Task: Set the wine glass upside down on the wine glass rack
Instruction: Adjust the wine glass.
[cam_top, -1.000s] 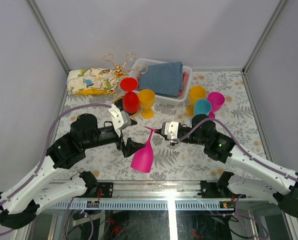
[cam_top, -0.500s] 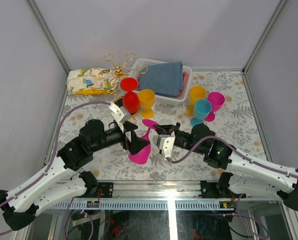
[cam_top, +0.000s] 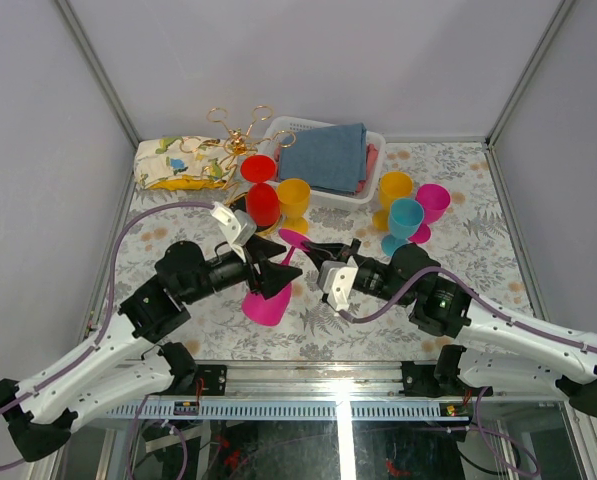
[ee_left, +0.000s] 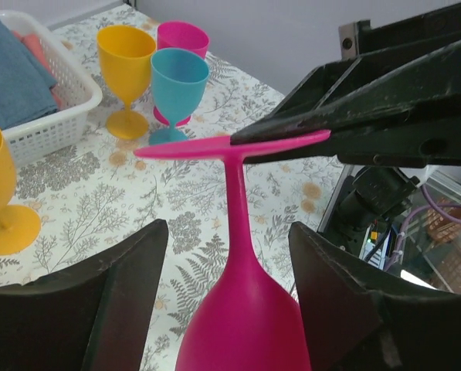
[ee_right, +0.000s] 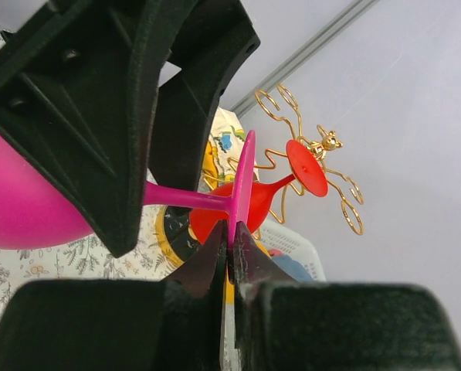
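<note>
The weak link is the hold. Your right jaws are pressed together on just the thin edge of the foot of the pink wine glass (cam_top: 269, 304), so the whole glass hangs from that rim and could swing or slide free. Your left jaws stand spread on either side of the bowl. A gap shows on one side, and on the other I cannot tell whether there is contact. If they close off-centre on that smooth, tapering bowl, it may squirt downward. If the right jaws let go too early, the glass will likely drop to the surface (cam_top: 478, 230).

The way to the wine glass rack (cam_top: 240, 132) is also crowded. A red glass (cam_top: 262, 205) sits at the rack and a yellow glass (cam_top: 293, 205) stands just beside it, and either could be knocked. The thin wire rack looks easy to tip.

The glass is glossy, opaque pink plastic, already upside down with its flat foot on top, a slim stem and a rounded bowl. It is held over the near middle of the surface, between the arms, with the rack farther back on the left.
</note>
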